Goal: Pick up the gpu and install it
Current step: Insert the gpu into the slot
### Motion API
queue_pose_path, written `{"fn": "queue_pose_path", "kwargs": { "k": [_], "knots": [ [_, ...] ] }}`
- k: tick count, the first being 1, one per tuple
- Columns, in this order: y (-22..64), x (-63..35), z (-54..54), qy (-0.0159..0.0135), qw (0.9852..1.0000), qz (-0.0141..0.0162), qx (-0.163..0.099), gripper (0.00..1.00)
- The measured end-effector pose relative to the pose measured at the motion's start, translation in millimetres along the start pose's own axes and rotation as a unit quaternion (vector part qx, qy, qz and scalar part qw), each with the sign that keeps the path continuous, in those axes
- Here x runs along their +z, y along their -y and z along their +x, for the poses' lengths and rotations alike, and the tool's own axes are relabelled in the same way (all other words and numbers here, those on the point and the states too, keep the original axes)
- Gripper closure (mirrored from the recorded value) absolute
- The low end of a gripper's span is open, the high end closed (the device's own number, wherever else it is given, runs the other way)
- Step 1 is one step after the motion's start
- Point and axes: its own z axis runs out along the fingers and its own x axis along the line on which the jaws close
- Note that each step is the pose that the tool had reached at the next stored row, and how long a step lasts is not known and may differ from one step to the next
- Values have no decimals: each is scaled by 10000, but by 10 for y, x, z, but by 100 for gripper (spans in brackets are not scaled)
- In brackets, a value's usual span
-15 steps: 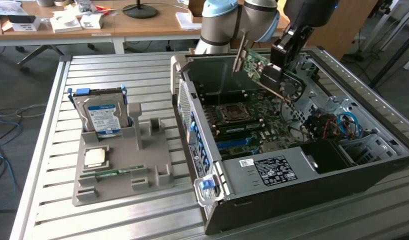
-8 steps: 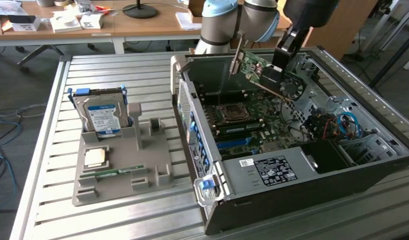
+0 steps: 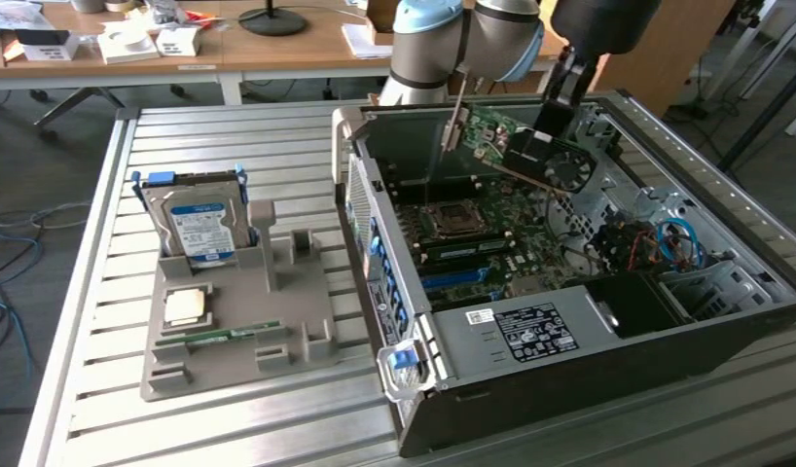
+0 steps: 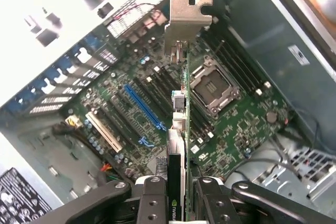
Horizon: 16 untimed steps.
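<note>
In the exterior view, the slatted table [image 3: 74,292] has bare metal along its left edge. On it stands a grey fixture [image 3: 242,321] holding an upright hard drive [image 3: 199,222] and, lower down, a flat memory stick [image 3: 220,337]. A narrow strip of bare slats separates the fixture from the open computer case [image 3: 593,379]. The case lies on its side with its open face up, so its rim walls fence the motherboard [image 3: 489,229] on all sides. The power supply [image 3: 528,331] fills the near corner, and cables crowd the exterior view's right.

The gpu [image 3: 554,161] hangs inside the case opening, raised over the far part of the motherboard. The gripper [image 3: 548,122] is clamped on it from above, near the end away from the bracket. Its long axis runs from the metal bracket, close to the case's back wall on the exterior view's left, down and rightward to its black fan end.

In the wrist view the gpu [image 4: 178,145] stands edge-on, squeezed between both fingers [image 4: 152,198]. Its bracket [image 4: 186,22] points away from the gripper [image 4: 179,195]. The card lines up between the blue slot [image 4: 144,108] and the processor socket [image 4: 212,87], at an angle to the slot.
</note>
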Motion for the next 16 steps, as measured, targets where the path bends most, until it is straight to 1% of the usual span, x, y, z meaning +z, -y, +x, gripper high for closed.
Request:
{"fn": "queue_pose_path", "kwargs": {
  "k": [2, 4, 6, 8, 12, 14, 16],
  "knots": [
    [0, 2, 0, -9, 9998, -5, -186, 74],
    [0, 5, 0, -18, 9993, -10, -368, 74],
    [0, 7, 0, -26, 9985, -15, -547, 74],
    [0, 9, 0, -35, 9974, -20, -726, 74],
    [0, 14, 0, -52, 9940, -30, -1089, 74],
    [1, 17, 0, -61, 9919, -35, -1267, 74],
    [1, 19, 0, -70, 9893, -40, -1454, 74]
  ]
}}
